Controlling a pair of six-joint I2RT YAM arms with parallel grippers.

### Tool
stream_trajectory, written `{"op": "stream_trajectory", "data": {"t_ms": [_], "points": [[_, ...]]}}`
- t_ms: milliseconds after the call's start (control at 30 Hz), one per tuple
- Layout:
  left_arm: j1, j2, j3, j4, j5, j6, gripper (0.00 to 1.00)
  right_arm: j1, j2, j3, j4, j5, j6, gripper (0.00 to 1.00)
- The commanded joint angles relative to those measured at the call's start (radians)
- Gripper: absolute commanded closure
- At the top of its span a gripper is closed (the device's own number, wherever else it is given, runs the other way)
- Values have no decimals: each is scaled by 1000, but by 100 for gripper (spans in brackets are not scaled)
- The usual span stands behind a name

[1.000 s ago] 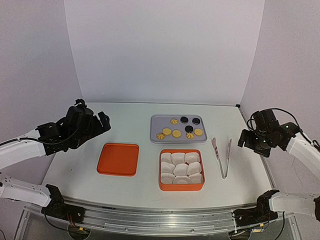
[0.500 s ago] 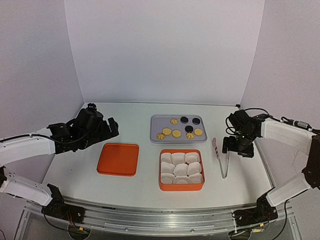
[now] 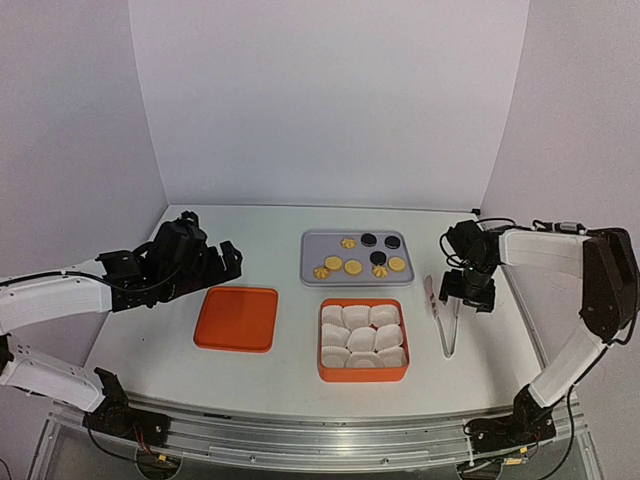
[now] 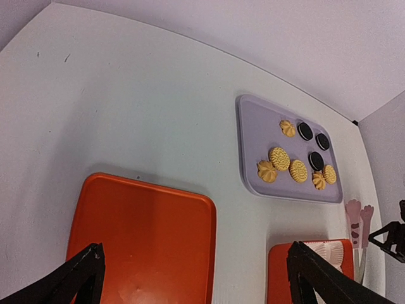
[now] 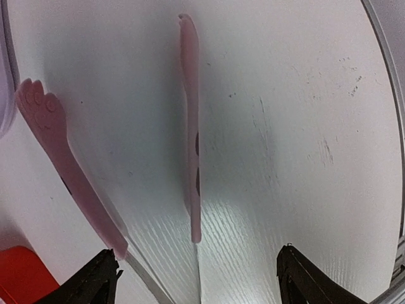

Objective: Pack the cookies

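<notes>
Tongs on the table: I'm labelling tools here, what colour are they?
Pale pink tongs, clearest in the right wrist view.

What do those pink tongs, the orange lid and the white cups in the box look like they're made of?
Pink tongs: probably plastic or silicone; matte, slightly translucent, with moulded paw-shaped tips.
Orange lid: likely hard plastic; smooth, with a soft sheen and rounded moulded corners.
White cups: thin paper, judging by the pleated, crinkled walls.

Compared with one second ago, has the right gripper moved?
Yes. The right gripper has swung left, away from the right edge of the table, and is now over the pink tongs.
</notes>
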Motion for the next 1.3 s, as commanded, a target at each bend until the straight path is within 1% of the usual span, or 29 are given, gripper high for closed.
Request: {"op": "stream_trajectory", "data": {"t_ms": [0,233,567,733,767,800,833,900,1067,1200,1267], "points": [[-1,-13,-5,24,15,-3,0,-25,51,53,50,-34,-5,17],[-1,-40,-19,19,6,-12,0,-52,58,25,80,-66,-3,17],[-1,-50,-20,20,-7,-13,0,-52,-12,-31,91,-71,-13,17],[-1,-48,-23,27,-1,-13,0,-52,-27,-56,101,-61,-50,14],[-1,-46,-24,29,1,-13,0,-52,-24,-59,104,-61,-48,15],[-1,-45,-26,32,3,-13,0,-52,-17,-62,109,-66,-46,19],[-1,-43,-27,34,5,-13,0,-52,-8,-62,112,-69,-43,23],[-1,-37,-26,41,10,-15,0,-52,20,-60,117,-73,-40,36],[-1,-7,-20,65,39,-14,0,-52,94,-52,149,-66,-28,46],[-1,15,-11,94,77,-2,0,-52,119,-50,176,-70,-30,53],[-1,25,-6,109,94,13,0,-52,124,-51,181,-66,-33,59]]}}
